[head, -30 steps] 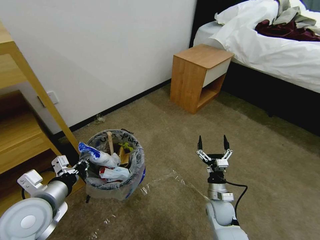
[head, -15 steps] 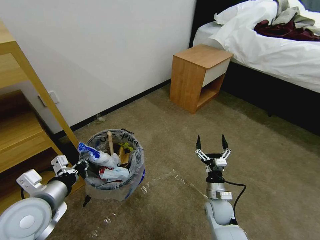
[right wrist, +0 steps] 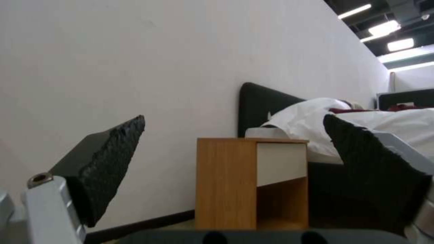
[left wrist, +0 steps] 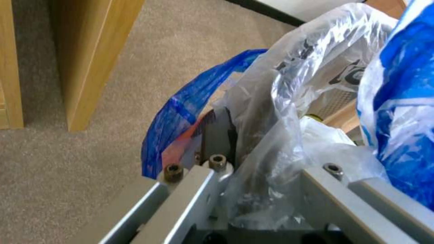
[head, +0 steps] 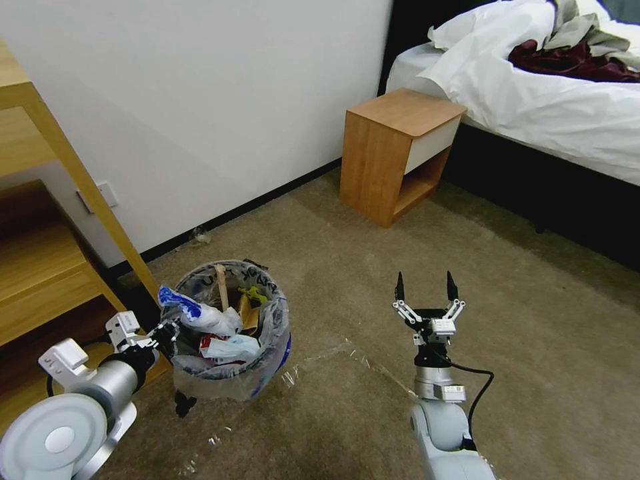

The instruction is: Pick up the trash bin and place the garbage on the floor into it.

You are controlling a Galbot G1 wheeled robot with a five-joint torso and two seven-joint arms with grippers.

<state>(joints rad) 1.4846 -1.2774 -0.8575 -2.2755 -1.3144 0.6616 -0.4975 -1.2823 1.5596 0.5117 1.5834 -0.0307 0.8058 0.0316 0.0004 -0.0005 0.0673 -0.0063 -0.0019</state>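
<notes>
So the small round blue-and-red trash bin with the clear plastic liner bag sits at about 8 o'clock in the head view, on the beige-grey short-pile carpet floor, right next to the leg of the light wooden shelf unit. The left gripper is clamped on the near rim of it; in the left wrist view you can see one dark finger pressed against the blue wall with the liner bunched up between the jaws. The bin is stuffed with garbage: a white-and-blue plastic bag, a wooden stick poking straight up, brown paper and something red underneath. Compared with half a second ago, the bin and the left gripper have nudged a touch lower and to the right, and the black thing under the bin now shows a bit further right too, so the bin barely moved. The right gripper hangs at about 5 o'clock over bare carpet, fingers spread wide with nothing in them, pointing toward the wooden bedside cabinet at 1 o'clock; it's shifted just slightly from before. Strips of shiny clear tape cross the carpet between the bin and the right arm.
</notes>
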